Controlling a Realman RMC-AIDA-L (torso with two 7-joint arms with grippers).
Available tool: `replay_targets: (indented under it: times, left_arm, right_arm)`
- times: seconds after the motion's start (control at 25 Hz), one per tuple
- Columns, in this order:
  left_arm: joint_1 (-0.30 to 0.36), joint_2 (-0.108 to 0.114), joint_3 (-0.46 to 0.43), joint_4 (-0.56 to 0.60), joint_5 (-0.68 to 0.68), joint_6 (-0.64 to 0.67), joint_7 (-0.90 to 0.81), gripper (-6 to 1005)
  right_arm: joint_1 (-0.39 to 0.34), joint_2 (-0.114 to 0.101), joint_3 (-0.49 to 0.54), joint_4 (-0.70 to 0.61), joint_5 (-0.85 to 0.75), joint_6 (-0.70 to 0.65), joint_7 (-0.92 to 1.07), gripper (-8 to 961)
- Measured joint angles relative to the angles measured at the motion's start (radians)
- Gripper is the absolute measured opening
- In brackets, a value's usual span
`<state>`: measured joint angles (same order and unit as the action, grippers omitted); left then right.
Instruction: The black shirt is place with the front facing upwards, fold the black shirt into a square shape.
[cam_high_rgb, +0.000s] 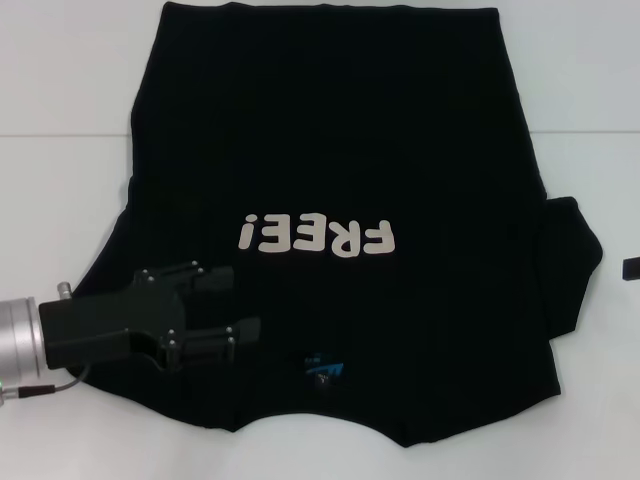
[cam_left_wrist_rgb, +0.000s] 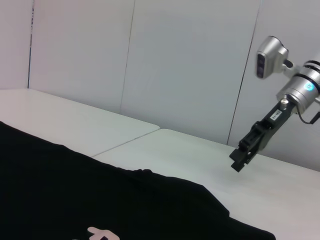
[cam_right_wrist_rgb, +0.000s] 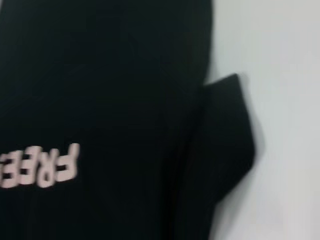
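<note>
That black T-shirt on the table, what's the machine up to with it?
The black shirt lies spread flat on the white table, its "FREE!" lettering facing up, no fold made yet. The left gripper, fingers open, hovers over the shirt's near left part, by the collar. The right gripper hangs above the table off the shirt's right side, holding nothing.

I work in what looks like a bare lab or test room: a plain white table (cam_left_wrist_rgb: 165, 150) stands before blank pale wall panels (cam_left_wrist_rgb: 190, 60), nothing homely anywhere.
</note>
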<state>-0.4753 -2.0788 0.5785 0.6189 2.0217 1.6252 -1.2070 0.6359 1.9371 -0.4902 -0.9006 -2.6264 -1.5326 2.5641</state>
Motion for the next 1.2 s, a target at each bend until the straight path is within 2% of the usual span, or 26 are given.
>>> replay_targets:
  times: [0.24, 0.52, 1.2]
  left_arm:
    - [0.013, -0.004, -0.001, -0.002, 0.0, -0.004, 0.001, 789]
    - [0.022, -0.006, 0.0, -0.003, -0.001, -0.008, 0.002, 789]
    - [0.021, -0.006, -0.002, -0.004, -0.002, -0.009, -0.001, 791]
  right_arm:
    - [0.074, 0.015, -0.004, 0.067, -0.076, 0.084, 0.027, 945]
    - [0.124, 0.005, -0.026, 0.25, -0.071, 0.229, 0.019, 945]
    - [0.162, 0.03, -0.028, 0.345, -0.07, 0.326, -0.02, 934]
